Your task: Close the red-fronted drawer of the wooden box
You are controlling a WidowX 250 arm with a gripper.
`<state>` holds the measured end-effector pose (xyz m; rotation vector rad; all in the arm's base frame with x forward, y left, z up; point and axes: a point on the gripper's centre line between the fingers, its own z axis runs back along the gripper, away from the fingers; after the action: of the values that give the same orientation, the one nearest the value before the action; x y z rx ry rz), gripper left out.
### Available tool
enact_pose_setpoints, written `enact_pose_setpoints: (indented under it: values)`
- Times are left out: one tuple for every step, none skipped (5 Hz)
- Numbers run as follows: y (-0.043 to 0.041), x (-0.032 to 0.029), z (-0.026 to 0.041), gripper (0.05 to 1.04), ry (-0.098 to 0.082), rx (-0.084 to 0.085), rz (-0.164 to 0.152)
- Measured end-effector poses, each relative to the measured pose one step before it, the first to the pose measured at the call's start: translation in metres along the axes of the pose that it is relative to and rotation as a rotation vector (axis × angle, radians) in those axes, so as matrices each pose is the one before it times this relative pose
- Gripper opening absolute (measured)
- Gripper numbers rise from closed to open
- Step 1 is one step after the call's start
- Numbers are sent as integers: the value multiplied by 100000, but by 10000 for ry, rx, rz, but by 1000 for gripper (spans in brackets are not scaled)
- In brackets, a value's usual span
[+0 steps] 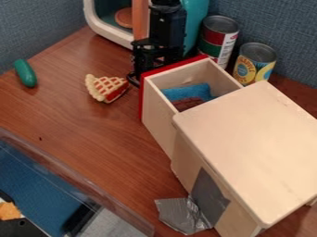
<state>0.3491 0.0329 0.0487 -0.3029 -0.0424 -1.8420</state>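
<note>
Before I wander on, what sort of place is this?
Likely a robot test corner in an office or lab: blue fabric partitions, a black robot arm, and a toy pie slice near an open wooden drawer.

- The camera looked down at a steep slant from above the wooden table (80,125).
- It faced the blue fabric partition (278,21) behind.
- It sat fairly near, the wooden cabinet (250,143) looming large at lower right and running past the right edge.
</note>
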Motion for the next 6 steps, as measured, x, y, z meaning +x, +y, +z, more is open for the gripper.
enact_pose_setpoints:
  values:
    - [297, 1039, -764, 1001, -679, -112, 89]
    - [98, 1340, -260, 1001, -832, 187, 40]
    - [-130, 2255, -470, 1001, -1108, 214, -227]
    - [-529, 2121, -1093, 1001, -675, -61, -69]
    - [-248, 2690, -871, 997, -310, -34, -424]
    - [19, 1202, 45, 999, -238, 152, -18]
